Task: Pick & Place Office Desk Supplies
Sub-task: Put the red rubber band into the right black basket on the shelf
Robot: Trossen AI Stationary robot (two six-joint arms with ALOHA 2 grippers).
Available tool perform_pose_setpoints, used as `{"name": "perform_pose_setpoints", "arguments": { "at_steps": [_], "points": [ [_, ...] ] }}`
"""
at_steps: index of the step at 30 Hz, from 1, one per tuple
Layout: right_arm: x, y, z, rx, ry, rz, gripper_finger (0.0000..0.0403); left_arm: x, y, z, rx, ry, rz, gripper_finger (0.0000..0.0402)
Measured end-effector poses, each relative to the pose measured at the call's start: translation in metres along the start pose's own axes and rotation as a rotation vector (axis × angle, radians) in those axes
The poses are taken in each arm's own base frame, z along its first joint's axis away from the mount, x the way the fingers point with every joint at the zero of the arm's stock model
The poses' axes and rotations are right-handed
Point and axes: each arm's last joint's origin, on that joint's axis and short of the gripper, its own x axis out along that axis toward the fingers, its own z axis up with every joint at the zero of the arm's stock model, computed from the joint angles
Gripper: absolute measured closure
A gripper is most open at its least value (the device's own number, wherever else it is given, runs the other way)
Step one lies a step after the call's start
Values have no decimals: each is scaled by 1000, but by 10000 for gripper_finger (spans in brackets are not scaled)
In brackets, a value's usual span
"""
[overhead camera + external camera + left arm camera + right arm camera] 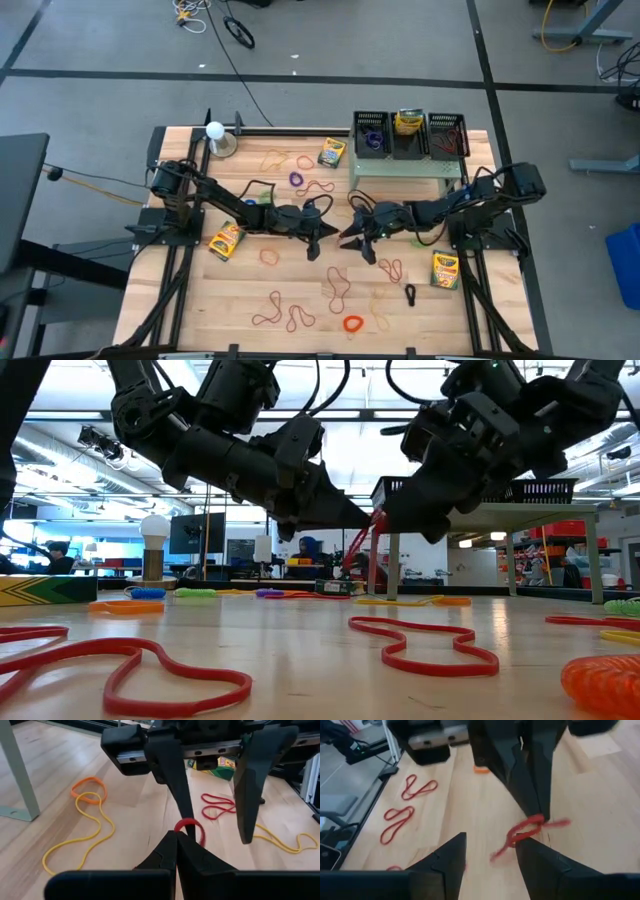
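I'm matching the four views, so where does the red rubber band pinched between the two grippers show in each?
High: hidden between the gripper tips, mid-table.
Low: red rubber band at centre, below the tips.
Left wrist: centre.
Right wrist: centre-right.
Shared landmark: the shut left gripper holding it.

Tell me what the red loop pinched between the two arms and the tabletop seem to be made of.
Red loop: probably rubber, matte; it is thin and bends limply where the shut left end effector pinches it. Tabletop: apparently wood, pale with a light sheen; plank seams and grain lines show.
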Motion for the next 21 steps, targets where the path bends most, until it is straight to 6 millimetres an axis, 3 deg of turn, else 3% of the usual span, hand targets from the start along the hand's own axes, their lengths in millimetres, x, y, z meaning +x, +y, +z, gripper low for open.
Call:
{"name": "perform_pose_setpoints", "arguments": {
  "at_steps": [6, 17, 21],
  "points": [
    [0, -5, 6, 0, -29, -52, 241, 0, 0, 0, -1, -6, 14, 397],
    [0, -7, 7, -38, -38, -89, 381, -1, -1, 2, 4, -4, 6, 385],
    [0, -7, 7, -48, -43, -100, 392, -5, -2, 9, 18, -12, 8, 354]
  ]
}}
